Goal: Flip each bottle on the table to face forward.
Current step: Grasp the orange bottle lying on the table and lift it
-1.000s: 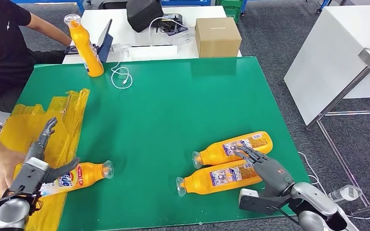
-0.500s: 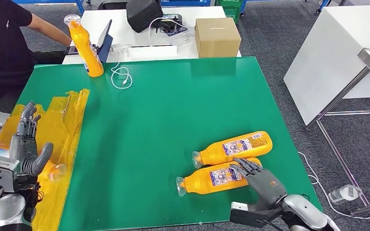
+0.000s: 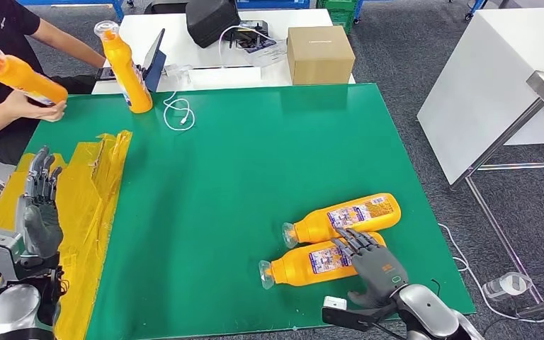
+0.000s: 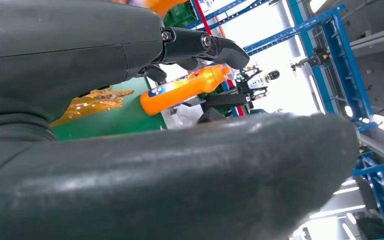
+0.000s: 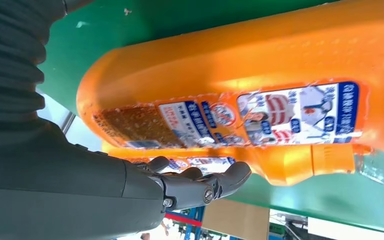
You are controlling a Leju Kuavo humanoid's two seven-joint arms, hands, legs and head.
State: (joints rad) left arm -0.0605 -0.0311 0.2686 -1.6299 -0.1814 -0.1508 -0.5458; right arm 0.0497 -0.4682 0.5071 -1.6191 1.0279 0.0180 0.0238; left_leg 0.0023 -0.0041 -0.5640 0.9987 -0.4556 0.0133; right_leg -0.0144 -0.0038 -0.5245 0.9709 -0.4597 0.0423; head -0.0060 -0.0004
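Right now the near bottle lies under the right hand's fingers.

Robot hand, probably empty; orange bottle

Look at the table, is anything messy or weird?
Yes. Two bottles lie on their sides near the right robot hand, while another stands upright at the far edge. A crumpled yellow sheet hangs over the table's left side, and a loose white cable lies on the green top.
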